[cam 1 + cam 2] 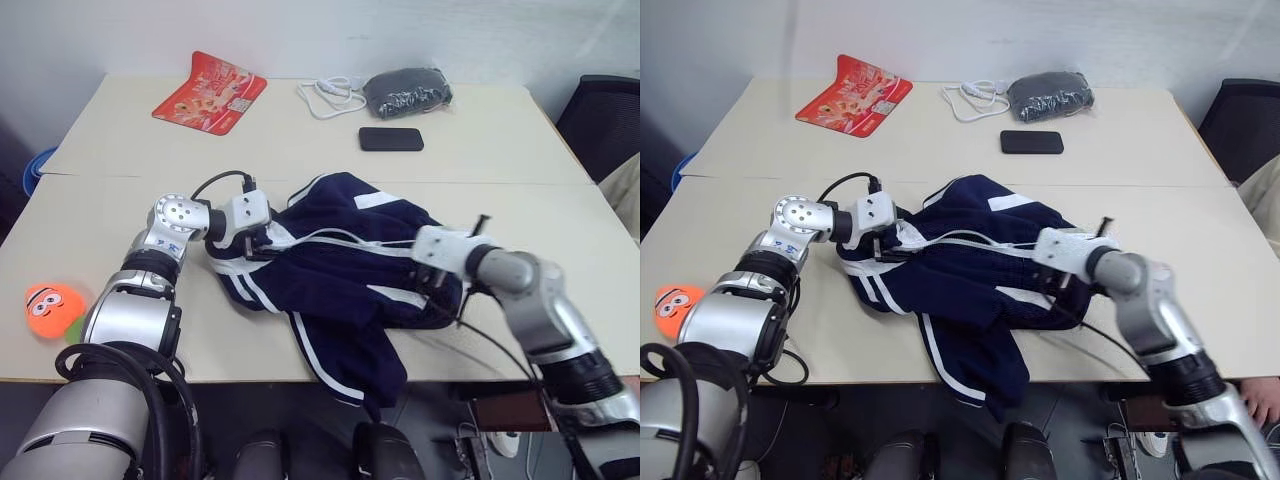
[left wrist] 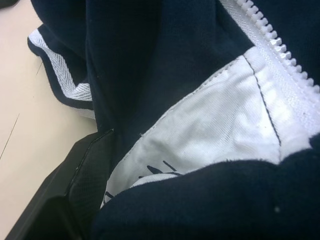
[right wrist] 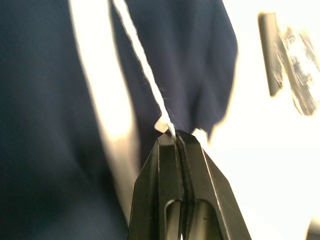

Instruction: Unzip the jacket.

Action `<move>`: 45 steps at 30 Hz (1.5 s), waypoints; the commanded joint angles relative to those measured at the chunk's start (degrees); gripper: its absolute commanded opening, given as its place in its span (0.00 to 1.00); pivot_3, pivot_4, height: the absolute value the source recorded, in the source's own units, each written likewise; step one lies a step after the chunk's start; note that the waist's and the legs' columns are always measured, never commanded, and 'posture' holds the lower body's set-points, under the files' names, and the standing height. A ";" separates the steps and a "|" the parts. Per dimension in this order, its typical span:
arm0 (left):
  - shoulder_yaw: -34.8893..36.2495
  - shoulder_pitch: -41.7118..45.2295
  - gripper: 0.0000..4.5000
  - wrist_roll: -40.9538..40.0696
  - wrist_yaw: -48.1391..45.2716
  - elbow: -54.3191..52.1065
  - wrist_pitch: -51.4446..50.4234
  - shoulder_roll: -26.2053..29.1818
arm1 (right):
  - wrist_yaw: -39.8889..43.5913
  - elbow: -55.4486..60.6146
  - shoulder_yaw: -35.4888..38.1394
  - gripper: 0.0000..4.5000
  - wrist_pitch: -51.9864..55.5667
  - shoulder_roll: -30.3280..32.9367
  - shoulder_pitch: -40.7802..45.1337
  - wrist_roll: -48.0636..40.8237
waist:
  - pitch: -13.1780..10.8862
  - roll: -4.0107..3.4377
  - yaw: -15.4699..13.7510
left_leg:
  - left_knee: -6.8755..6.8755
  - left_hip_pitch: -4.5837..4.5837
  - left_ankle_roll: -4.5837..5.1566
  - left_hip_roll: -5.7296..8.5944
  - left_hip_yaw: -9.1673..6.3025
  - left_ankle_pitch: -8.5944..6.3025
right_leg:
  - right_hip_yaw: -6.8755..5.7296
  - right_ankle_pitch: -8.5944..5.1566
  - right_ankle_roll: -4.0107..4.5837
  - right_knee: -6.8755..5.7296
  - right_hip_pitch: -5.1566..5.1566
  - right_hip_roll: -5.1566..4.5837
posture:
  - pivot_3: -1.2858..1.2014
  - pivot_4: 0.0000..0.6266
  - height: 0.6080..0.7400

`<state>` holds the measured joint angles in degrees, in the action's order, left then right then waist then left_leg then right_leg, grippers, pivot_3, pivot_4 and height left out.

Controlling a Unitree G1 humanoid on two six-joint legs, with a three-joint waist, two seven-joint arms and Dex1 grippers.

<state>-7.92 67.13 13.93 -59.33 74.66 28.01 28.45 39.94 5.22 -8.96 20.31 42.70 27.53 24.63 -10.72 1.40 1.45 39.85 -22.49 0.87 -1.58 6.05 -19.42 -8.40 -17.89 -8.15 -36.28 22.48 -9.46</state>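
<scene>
The jacket (image 1: 340,270) lay crumpled at the centre of the frame on the near table (image 1: 90,210), one part spilling over the front edge. The left gripper (image 1: 262,238), at centre left, was pressed into the collar end; its jaws stood wide, with dark cloth and the white collar lining (image 2: 210,130) bunched between them, though a firm hold could not be confirmed. The right gripper (image 3: 176,134), at centre right, had its jaws together on a thin white cord. Judged risks: the thin cord could slip from the closed tips; loose fabric could jam the slider; with a weak collar hold, the whole garment could drag sideways instead of opening.
</scene>
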 commanded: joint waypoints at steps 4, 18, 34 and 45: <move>-0.88 -1.55 1.00 1.15 0.25 0.10 -0.18 1.37 | -1.34 -1.45 9.45 0.00 -3.59 8.30 -5.02 -2.25 | 0.00 0.00 0.01 | -0.03 0.01 0.00 0.00 0.02 0.00 | 0.00 0.00 0.00 0.02 0.00 0.00 | 0.52 0.24 1.00; -0.32 -2.24 1.00 0.54 0.56 -0.11 -0.25 1.62 | -5.80 -24.66 14.25 0.00 -18.56 21.79 -5.54 -3.83 | 0.02 -0.03 0.17 | -0.08 0.11 0.00 -0.02 0.15 0.00 | 0.07 0.00 0.00 0.05 -0.02 0.00 | 0.52 0.24 1.00; 9.55 -10.55 1.00 -17.88 -26.36 -24.49 -20.49 12.57 | 34.87 -23.73 11.70 0.61 -4.31 16.28 8.90 -33.92 | -0.08 -0.24 0.02 | -0.03 -0.16 0.03 -0.04 -0.02 -0.02 | -0.05 0.00 0.00 0.23 0.05 0.04 | 0.52 0.24 1.00; 23.39 -31.44 1.00 -32.41 -27.18 -57.21 -47.57 32.79 | 52.14 -34.52 16.92 1.00 5.22 29.54 10.68 -44.82 | -0.17 -0.38 0.12 | 0.09 -0.24 0.02 -0.11 -0.27 -0.02 | -0.12 0.00 0.00 0.20 0.05 0.03 | 0.52 0.24 1.00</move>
<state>12.25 36.92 -15.66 -85.92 20.83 -16.88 59.22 87.77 -28.21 5.40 24.04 69.52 37.60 -17.57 -10.89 1.02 1.57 39.95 -22.73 0.89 -1.69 5.78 -19.44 -8.53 -17.89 -8.16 -36.08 22.52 -9.43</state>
